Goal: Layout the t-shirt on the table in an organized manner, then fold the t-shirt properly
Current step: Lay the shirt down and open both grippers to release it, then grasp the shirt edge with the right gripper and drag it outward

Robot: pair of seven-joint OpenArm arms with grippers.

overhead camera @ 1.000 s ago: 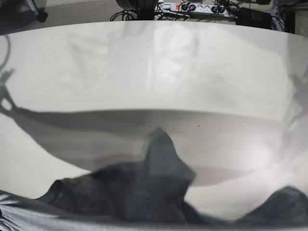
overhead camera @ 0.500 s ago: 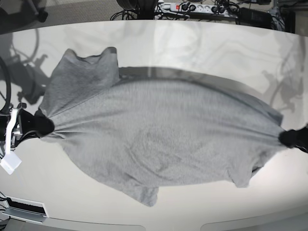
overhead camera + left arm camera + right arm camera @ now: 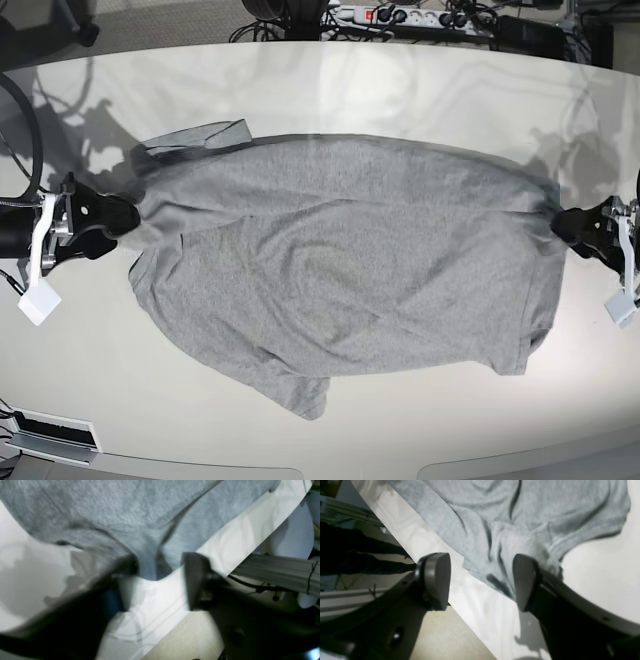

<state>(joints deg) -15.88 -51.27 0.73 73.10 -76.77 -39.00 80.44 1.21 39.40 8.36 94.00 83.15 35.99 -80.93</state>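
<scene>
**Two open claws beside a spread grey shirt**

Two views from the wrists come first. From the left wrist we see the left gripper [image 3: 160, 580] with its jaws apart; a bunched edge of the t-shirt [image 3: 130, 517] lies between them, clamped by neither, on the table [image 3: 250, 537] near its rim. From the right wrist we see the right gripper [image 3: 481, 580] parted too, one finger over the shirt's edge, the cloth lying wrinkled on the white top.

From the base we see the t-shirt [image 3: 340, 270] spread flat, plain side up, across the middle of the table [image 3: 400, 90], one sleeve folded back at far left. Right gripper [image 3: 118, 215] and left gripper [image 3: 565, 225] sit at opposite ends of it.
</scene>
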